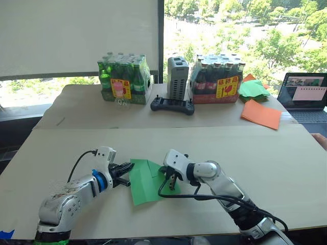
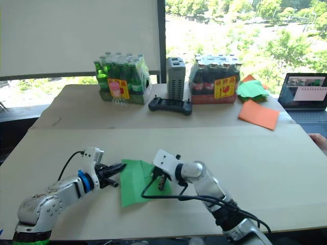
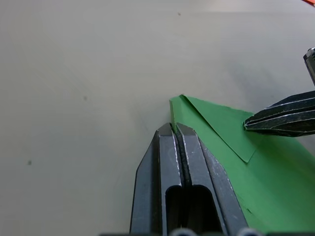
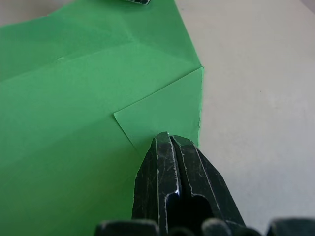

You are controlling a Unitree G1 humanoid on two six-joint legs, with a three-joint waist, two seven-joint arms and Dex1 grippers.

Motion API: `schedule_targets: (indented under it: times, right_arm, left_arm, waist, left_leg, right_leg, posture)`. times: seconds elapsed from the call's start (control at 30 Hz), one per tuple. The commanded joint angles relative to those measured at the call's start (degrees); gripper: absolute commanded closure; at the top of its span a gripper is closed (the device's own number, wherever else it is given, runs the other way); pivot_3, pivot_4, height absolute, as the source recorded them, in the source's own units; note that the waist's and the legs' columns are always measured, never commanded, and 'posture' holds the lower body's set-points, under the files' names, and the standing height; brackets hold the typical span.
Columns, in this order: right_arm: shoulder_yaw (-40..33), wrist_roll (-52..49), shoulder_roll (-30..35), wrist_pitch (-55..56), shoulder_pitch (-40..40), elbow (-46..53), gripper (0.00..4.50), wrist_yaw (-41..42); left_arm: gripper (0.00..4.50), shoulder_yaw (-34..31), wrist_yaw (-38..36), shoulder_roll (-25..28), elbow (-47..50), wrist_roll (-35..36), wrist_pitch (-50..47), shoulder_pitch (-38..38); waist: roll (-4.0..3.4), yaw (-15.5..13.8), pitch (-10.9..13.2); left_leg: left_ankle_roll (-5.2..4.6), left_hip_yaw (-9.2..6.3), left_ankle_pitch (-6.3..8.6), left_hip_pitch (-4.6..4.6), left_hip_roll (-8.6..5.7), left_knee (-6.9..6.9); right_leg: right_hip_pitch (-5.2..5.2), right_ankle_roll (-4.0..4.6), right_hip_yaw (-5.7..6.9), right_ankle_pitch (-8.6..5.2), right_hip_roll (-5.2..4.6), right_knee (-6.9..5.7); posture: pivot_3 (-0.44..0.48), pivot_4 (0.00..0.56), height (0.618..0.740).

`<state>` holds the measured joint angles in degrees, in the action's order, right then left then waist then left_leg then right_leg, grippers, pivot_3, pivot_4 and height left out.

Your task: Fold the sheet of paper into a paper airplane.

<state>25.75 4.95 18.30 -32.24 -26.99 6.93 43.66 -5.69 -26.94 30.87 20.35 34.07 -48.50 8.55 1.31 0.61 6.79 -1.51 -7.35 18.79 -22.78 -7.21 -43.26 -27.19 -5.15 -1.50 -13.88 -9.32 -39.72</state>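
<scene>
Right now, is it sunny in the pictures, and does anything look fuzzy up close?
Left eye view: bright daylight pours through the window behind the shrink-wrapped pack of dark bottles, washing out the trees. Left wrist view: the left gripper, pinching the bright green sheet of paper, looks soft-edged near the lens. Right wrist view: the shut right gripper casts little shadow on the paper.

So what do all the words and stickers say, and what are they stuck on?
None can be read.
Yellow and red label on the green bottle pack: print too small.
Yellow and red label on the dark bottle pack: characters blurred.
Laptop screen: too small.
Sheet of paper, held by the left pincer and right pincer: no writing.
</scene>
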Motion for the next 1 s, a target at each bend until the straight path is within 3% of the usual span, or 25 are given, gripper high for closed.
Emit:
schedule_targets:
  times: [0.03, 0.33, 0.87, 1.0]
  right_arm:
    - [-1.68, -1.89, -2.00, -3.54, -0.82, 1.13, 4.50, -1.17]
    - [-3.38, -3.69, -4.19, -6.07, -1.87, 0.71, 4.50, -3.39]
    - [-4.03, -5.73, -6.16, -3.97, -4.58, -2.12, 4.50, -5.30]
    - [-4.27, -6.10, -6.21, -2.97, -5.33, -2.78, 4.50, -5.33]
  left_arm:
    - [4.48, 4.98, -5.16, 4.21, 0.48, -5.60, 6.10, 3.66]
    - [4.48, 14.65, -13.85, 8.31, -2.24, -15.51, 16.71, 5.15]
    - [4.48, 18.93, -18.53, 11.59, 0.22, -24.95, 23.92, 5.18]
    - [4.48, 21.54, -18.88, 12.66, -2.41, -31.43, 28.77, 7.73]
  waist:
    - [-0.01, 0.01, 0.04]
    - [-0.05, 0.12, 0.11]
    - [-0.08, 0.25, 0.14]
    - [-0.08, 0.13, 0.15]
  left_leg:
    - [0.00, 0.00, 0.00, -0.02, 0.00, 0.01]
    - [0.01, 0.00, -0.01, -0.13, -0.01, 0.26]
    - [0.02, 0.02, -0.02, -0.20, 0.00, 0.30]
    - [0.02, 0.02, -0.02, -0.22, -0.02, 0.30]
  right_leg:
    - [-0.02, 0.00, 0.00, 0.00, 0.00, 0.00]
    - [-0.25, 0.00, 0.00, 0.00, -0.01, 0.10]
    - [-0.38, 0.01, -0.01, 0.00, 0.00, 0.10]
    - [-0.39, 0.00, 0.00, 0.00, -0.01, 0.10]
  posture:
    - [0.000, 0.150, 0.675]
    - [0.000, 0.150, 0.675]
    - [0.000, 0.150, 0.675]
    - [0.000, 0.150, 0.675]
